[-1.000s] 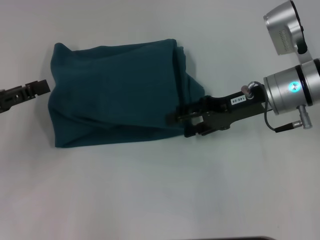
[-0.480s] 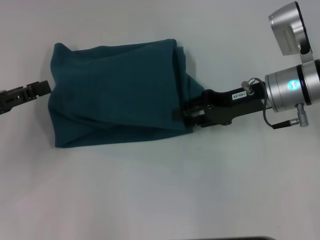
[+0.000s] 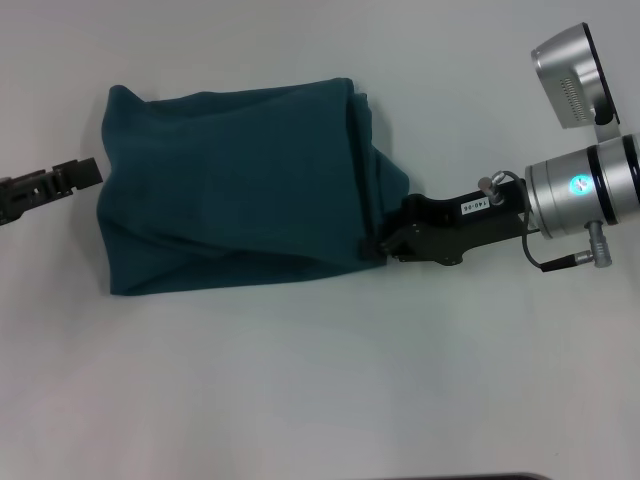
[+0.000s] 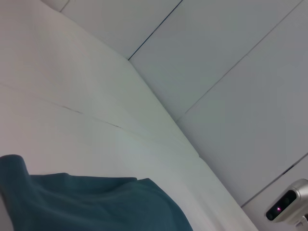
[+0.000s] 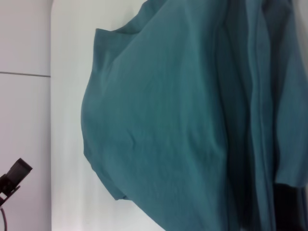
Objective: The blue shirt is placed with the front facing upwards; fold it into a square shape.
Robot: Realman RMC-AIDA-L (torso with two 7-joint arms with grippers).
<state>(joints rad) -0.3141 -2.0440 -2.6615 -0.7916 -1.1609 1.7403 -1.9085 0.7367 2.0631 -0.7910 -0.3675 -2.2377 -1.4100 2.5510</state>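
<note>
Lying folded into a rough rectangle on the white bench (image 3: 300, 400), the blue shirt (image 3: 230, 190) sits a little left of centre in the head view, its plain teal cloth up and no lettering showing. Layered edges bunch along its right side. The right pincer (image 3: 375, 246) reaches in from the right and meets the shirt's lower right corner, its tips buried in the cloth folds; whether they are spread or pressed together I cannot tell. The left pincer (image 3: 88, 172) hangs just beside the shirt's left edge, near its middle, not touching it; its tips look close together, though their exact state is unclear.
</note>
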